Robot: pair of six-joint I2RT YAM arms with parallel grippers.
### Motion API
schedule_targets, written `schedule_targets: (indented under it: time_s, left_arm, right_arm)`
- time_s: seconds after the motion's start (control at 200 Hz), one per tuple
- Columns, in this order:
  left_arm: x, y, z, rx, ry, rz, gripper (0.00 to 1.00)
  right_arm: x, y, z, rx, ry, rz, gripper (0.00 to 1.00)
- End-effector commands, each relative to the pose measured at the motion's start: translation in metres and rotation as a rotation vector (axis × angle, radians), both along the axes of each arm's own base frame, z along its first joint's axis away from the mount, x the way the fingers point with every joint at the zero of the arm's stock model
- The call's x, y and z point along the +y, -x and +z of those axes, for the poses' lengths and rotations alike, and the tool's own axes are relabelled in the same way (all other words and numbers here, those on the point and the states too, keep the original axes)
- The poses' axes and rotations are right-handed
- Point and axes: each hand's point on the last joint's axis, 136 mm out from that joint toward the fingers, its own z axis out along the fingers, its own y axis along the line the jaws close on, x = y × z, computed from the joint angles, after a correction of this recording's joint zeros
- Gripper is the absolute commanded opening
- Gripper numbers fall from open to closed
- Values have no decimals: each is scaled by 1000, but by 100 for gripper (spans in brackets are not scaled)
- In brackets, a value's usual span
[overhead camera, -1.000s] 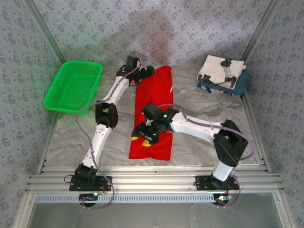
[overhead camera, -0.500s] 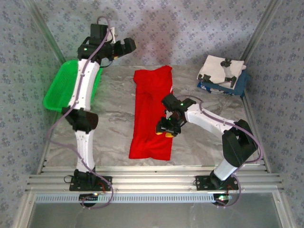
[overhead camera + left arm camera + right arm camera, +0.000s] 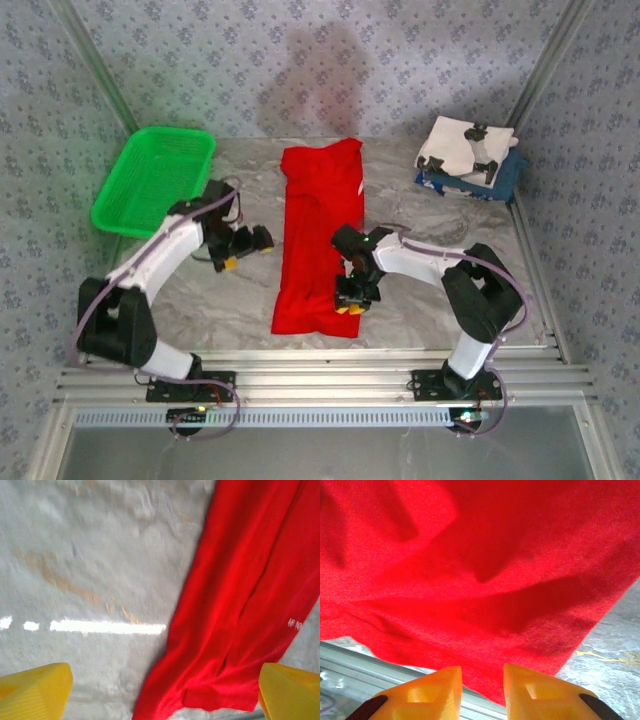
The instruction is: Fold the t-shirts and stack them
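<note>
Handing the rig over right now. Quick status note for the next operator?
Left gripper: open, empty, above bare table left of the red t-shirt.
Right gripper: fingers nearly together, low over the red shirt's near right edge; no cloth seen between them.
Done: white t-shirt folded on the navy t-shirt, far right corner; red one lies as a long narrow strip mid-table.
Left: fold the red one shorter, add it to the stack.

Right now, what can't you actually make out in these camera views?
Right jaws, top view: the right arm hides whether they grip the red shirt.
Navy shirt, top view: mostly under the white shirt.
White lettering, left wrist view: too small.
</note>
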Motion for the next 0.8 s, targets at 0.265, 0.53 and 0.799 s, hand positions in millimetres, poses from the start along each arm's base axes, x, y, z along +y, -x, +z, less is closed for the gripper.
schedule_targets:
  time_s: [0.265, 0.53, 0.799]
  left_arm:
    - [-24, 92, -43, 71, 74, 136, 88]
    - [-32, 115, -76, 94, 134, 225, 81]
    - [-44, 110, -87, 74, 235, 271, 74]
  right_arm:
    - [-55, 31, -26, 72, 207, 28, 31]
    - [-58, 28, -15, 3, 171, -4, 43]
    - [-39, 23, -6, -49, -77, -126, 52]
